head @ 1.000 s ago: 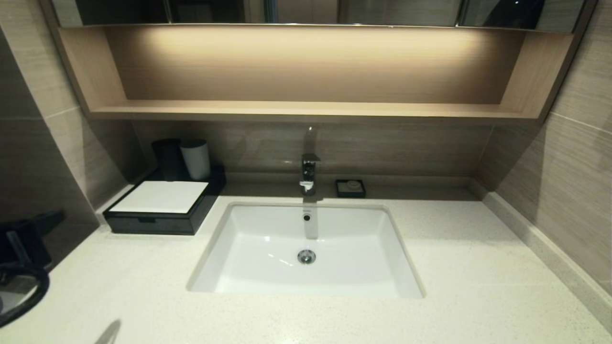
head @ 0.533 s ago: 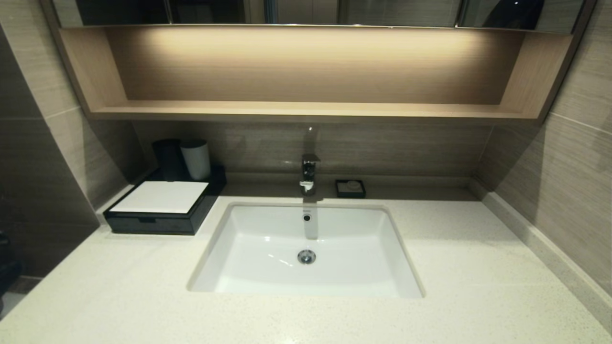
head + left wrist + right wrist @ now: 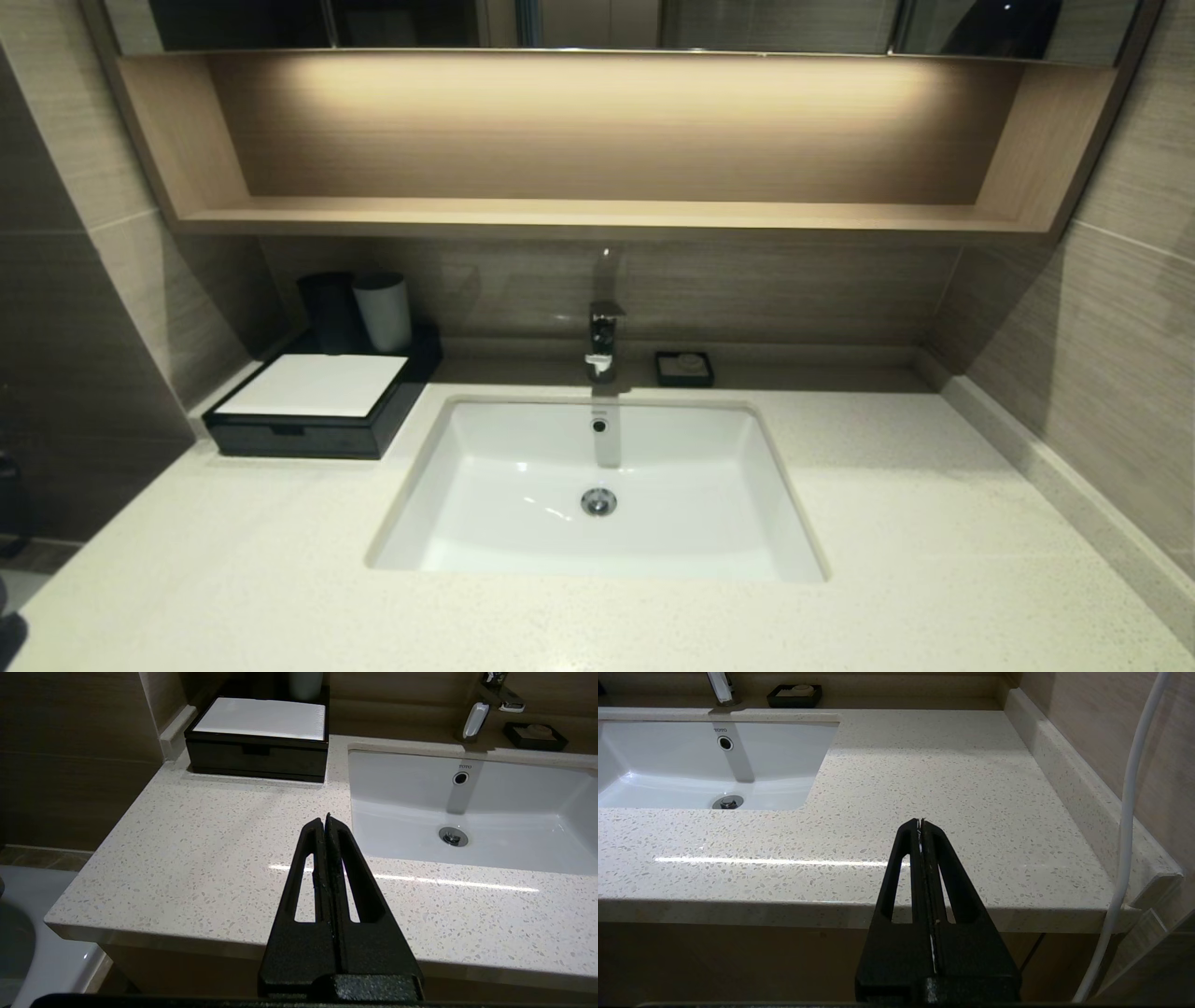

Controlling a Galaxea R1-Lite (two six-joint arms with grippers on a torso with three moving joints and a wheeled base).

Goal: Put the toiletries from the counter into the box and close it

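the flat black rectangular box with a white top panel (image 3: pixel 257 742) is sitting shut at the counter's far left corner, ahead and slightly left of the left gripper (image 3: pixel 325 820), the nearer one, pinched shut and empty; no toiletries are showing.

Horizontal-grained brown wall tiles (image 3: pixel 1120 308) close in on both sides and behind; above runs a long open wooden niche (image 3: pixel 597 140), warmly lit from a hidden strip along its top; over that, mirrored cabinet doors (image 3: pixel 775 23) catch dim reflections; a chrome faucet (image 3: pixel 604 338) stands at the back wall; a pale stone upstand (image 3: pixel 1069 779) edges the right wall; lower left, brown floor tiles (image 3: pixel 42 857) meet a white fixture (image 3: pixel 51 961).
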